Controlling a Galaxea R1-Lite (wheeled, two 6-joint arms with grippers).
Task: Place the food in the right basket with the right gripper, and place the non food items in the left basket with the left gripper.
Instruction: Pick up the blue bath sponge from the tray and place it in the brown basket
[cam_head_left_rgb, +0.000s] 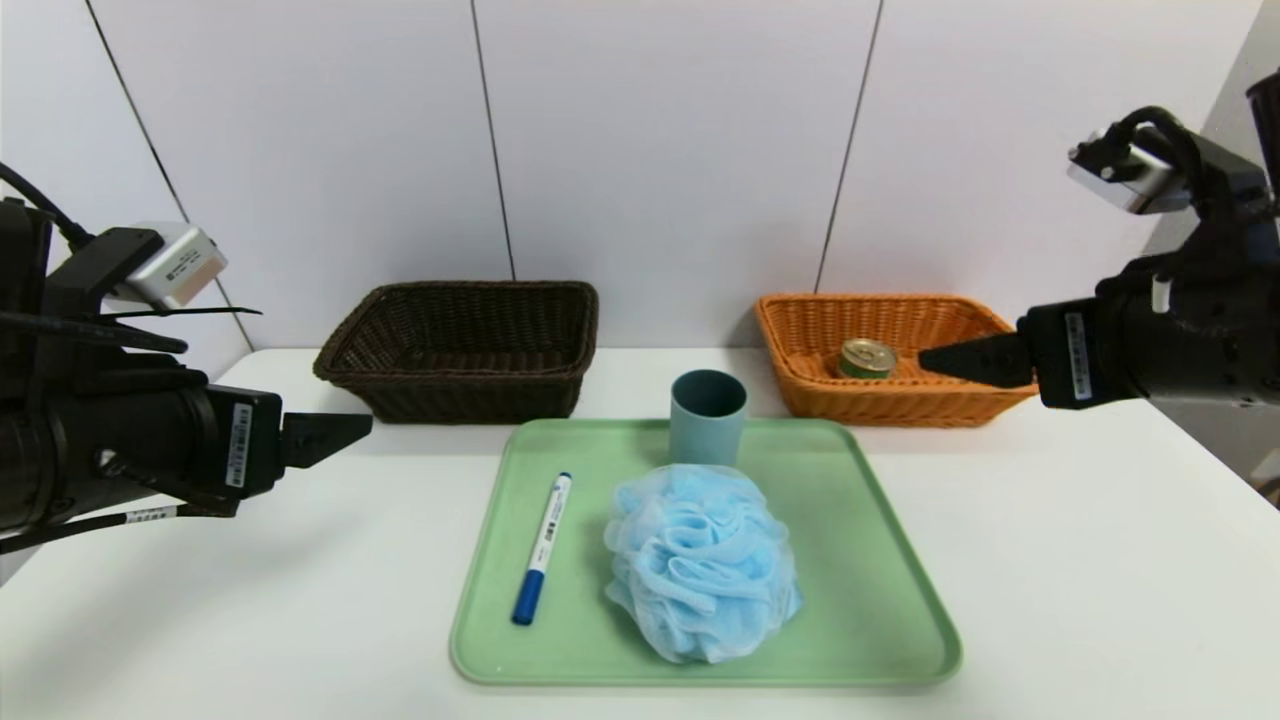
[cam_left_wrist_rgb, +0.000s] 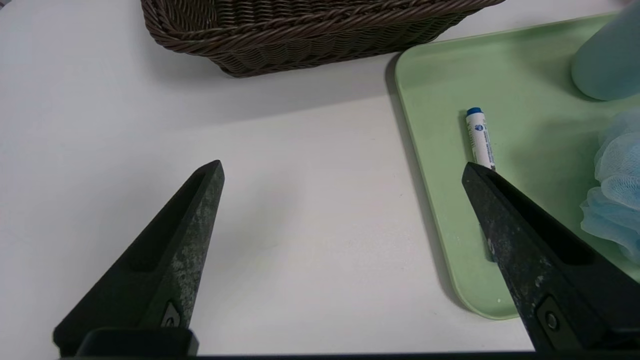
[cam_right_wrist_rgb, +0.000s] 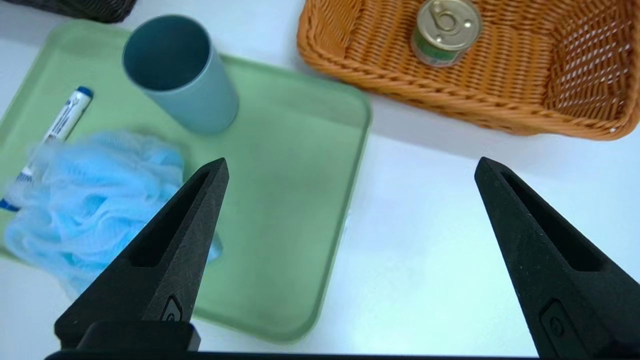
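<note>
The tin can (cam_head_left_rgb: 866, 358) (cam_right_wrist_rgb: 446, 31) stands upright inside the orange basket (cam_head_left_rgb: 960, 400) (cam_right_wrist_rgb: 500, 110) at the back right. On the green tray (cam_head_left_rgb: 880, 560) (cam_right_wrist_rgb: 280, 200) (cam_left_wrist_rgb: 440, 130) stand the grey-blue cup (cam_head_left_rgb: 707, 417) (cam_right_wrist_rgb: 185, 75) (cam_left_wrist_rgb: 607, 60), the blue bath puff (cam_head_left_rgb: 700, 572) (cam_right_wrist_rgb: 90, 200) (cam_left_wrist_rgb: 615, 190) and the marker pen (cam_head_left_rgb: 541, 548) (cam_left_wrist_rgb: 480, 137) (cam_right_wrist_rgb: 62, 120). The dark brown basket (cam_head_left_rgb: 465, 350) (cam_left_wrist_rgb: 300, 35) at the back left holds nothing. My right gripper (cam_head_left_rgb: 925, 362) (cam_right_wrist_rgb: 350, 167) hovers open and empty beside the orange basket. At the left, my left gripper (cam_head_left_rgb: 365, 425) (cam_left_wrist_rgb: 342, 167) hangs open over bare table.
A white wall stands right behind both baskets. Bare white tabletop (cam_head_left_rgb: 1080, 560) lies on either side of the tray, and the table's right edge runs diagonally near my right arm.
</note>
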